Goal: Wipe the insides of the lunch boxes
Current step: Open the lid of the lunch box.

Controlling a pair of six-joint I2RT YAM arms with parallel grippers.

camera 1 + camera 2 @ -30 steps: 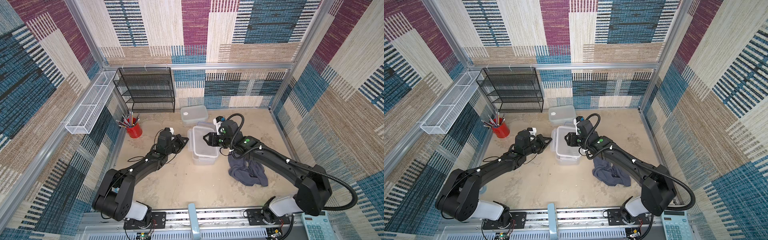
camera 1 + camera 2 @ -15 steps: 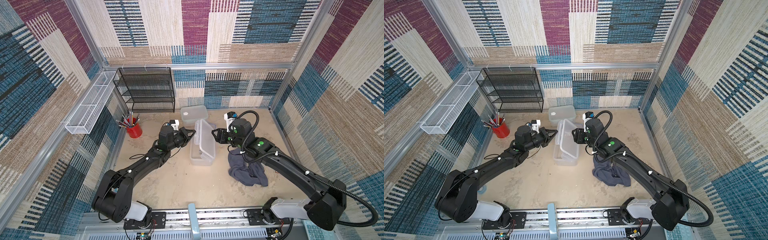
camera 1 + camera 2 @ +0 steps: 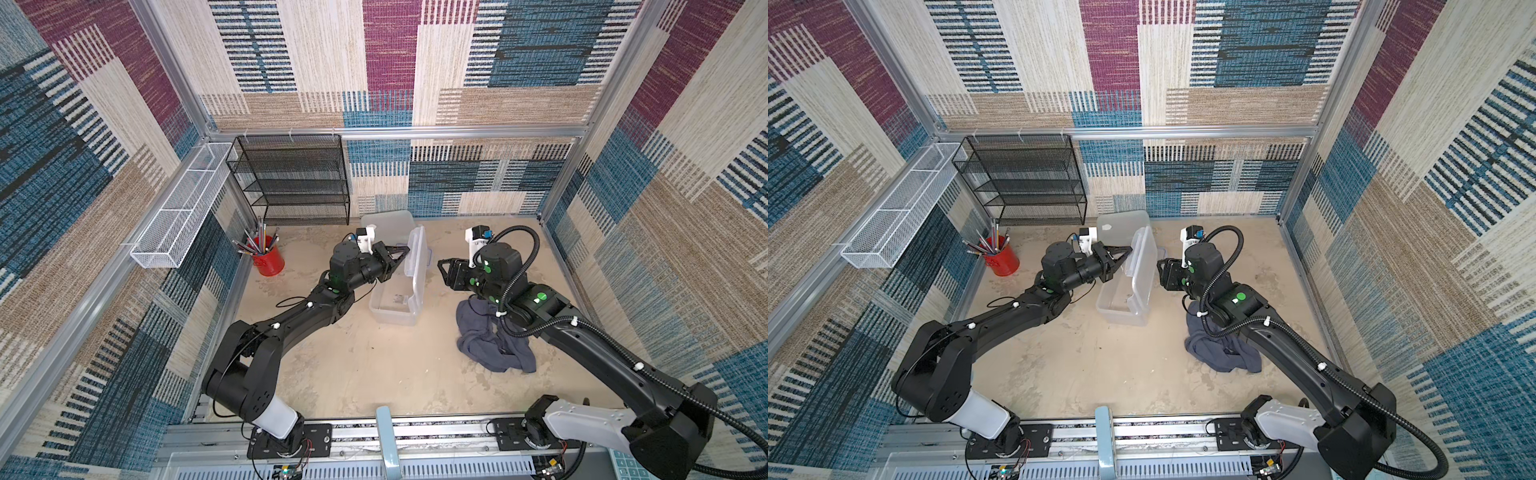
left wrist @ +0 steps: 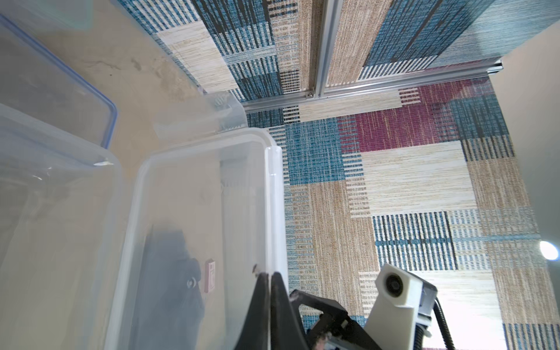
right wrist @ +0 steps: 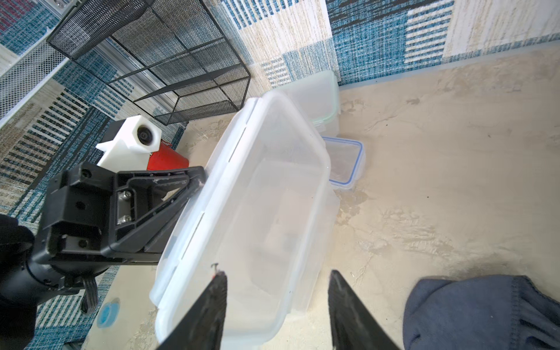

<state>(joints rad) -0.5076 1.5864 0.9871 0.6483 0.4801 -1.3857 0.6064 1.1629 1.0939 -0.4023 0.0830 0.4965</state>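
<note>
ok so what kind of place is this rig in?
Likely a staged robot test cell, not a real room: aluminium frame, patterned wall panels on three sides, and a mounting rail along the front.

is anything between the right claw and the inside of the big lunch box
Yes. The whitish lid, tipped up on edge along one side of the large lunch box, stands between the open right claw and the box's inside. The shut left claw holds it there.

The small box (image 5: 345, 163) is almost wholly behind the raised lid (image 3: 417, 266) in both top views, where the right arm (image 3: 602, 353) covers part of the cloth (image 3: 490, 349). In the right wrist view the cloth runs off the picture's edge.
</note>
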